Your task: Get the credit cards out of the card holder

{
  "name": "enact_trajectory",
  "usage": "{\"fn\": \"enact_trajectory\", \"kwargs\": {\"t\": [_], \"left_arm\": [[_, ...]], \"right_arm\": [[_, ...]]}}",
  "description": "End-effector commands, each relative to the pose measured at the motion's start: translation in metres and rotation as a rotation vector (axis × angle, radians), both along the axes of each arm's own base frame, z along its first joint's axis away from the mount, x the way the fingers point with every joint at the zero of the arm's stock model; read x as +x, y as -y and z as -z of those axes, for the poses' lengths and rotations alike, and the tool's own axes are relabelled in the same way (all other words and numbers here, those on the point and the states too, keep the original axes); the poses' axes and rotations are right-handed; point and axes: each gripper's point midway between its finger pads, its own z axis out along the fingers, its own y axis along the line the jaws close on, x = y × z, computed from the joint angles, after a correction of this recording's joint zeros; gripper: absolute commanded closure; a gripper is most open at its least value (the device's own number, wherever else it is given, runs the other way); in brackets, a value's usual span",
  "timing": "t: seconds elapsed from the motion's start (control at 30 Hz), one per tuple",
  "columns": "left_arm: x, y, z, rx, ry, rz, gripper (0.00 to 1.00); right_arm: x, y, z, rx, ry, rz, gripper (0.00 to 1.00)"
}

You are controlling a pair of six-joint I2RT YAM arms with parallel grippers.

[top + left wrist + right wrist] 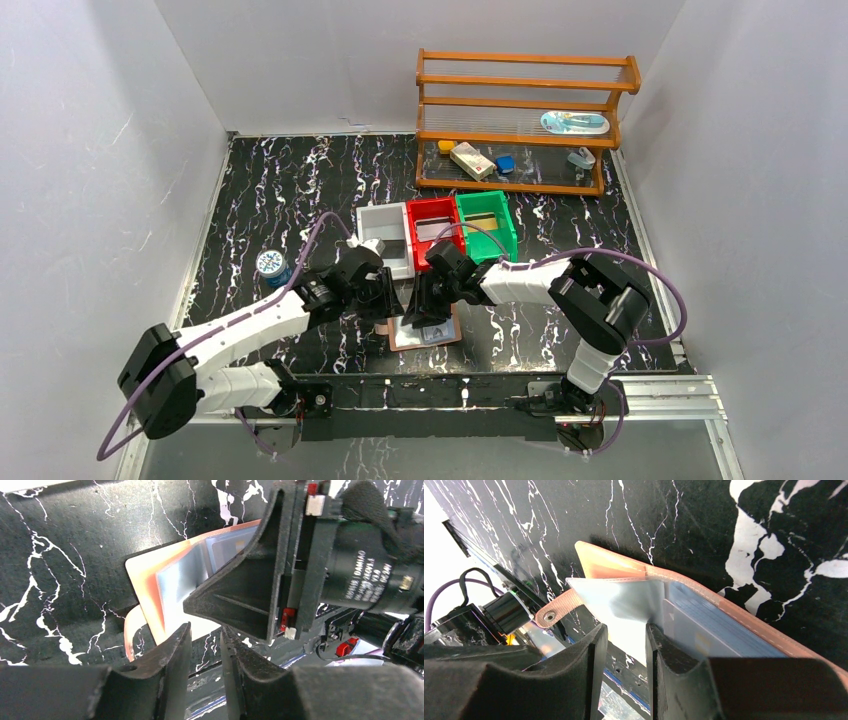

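Right gripper (624, 630) narrow around pale flap (619, 600) of card holder (609, 565), grip uncertain; left gripper (205, 630) slightly agape, empty. Holder lies near-centre, credit cards (719, 625) pocketed. Pull now and you lift the unpinned holder whole.

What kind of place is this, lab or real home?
Likely a lab test cell: plain white walls box in a marble-patterned table, with staged props, a wooden rack and three coloured bins.

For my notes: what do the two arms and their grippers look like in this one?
The left arm and right arm have white links, black joints and purple cables. The left gripper and right gripper have matte black wedge-shaped fingers; a black cylindrical motor carries white lettering.
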Motion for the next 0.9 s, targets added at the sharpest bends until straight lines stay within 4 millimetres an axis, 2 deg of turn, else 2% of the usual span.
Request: {"fn": "enact_trajectory", "kwargs": {"t": [0.0,0.13,0.23,0.33,0.43,0.63,0.73,0.87], "left_arm": [[-0.002,0.007,0.013,-0.016,-0.056,-0.027,0.76],[-0.006,0.012,0.028,-0.047,-0.114,-0.059,0.83],[-0.006,0.007,0.036,-0.023,-0.127,-0.093,0.87],[-0.006,0.001,0.04,0.009,-0.131,-0.117,0.91],[-0.005,0.003,0.041,-0.002,-0.127,-0.11,0.91],[-0.013,-0.001,0.055,0.041,-0.169,-0.091,0.98],[-0.014,-0.005,0.061,0.057,-0.165,-0.086,0.98],[-0.015,-0.008,0.067,0.081,-0.164,-0.07,0.98]], "right_arm": [[0.002,0.012,0.019,-0.062,0.011,0.031,0.57],[0.0,0.012,0.021,-0.06,-0.001,0.035,0.57],[0.001,0.011,0.019,-0.059,0.0,0.042,0.57],[0.002,0.011,0.019,-0.061,-0.001,0.047,0.57],[0.003,0.01,0.017,-0.052,0.005,0.046,0.58],[0.008,0.005,0.007,-0.028,0.036,0.046,0.57],[0.011,0.002,0.003,-0.016,0.043,0.047,0.57],[0.017,-0.006,-0.012,0.034,0.078,0.049,0.56]]}}
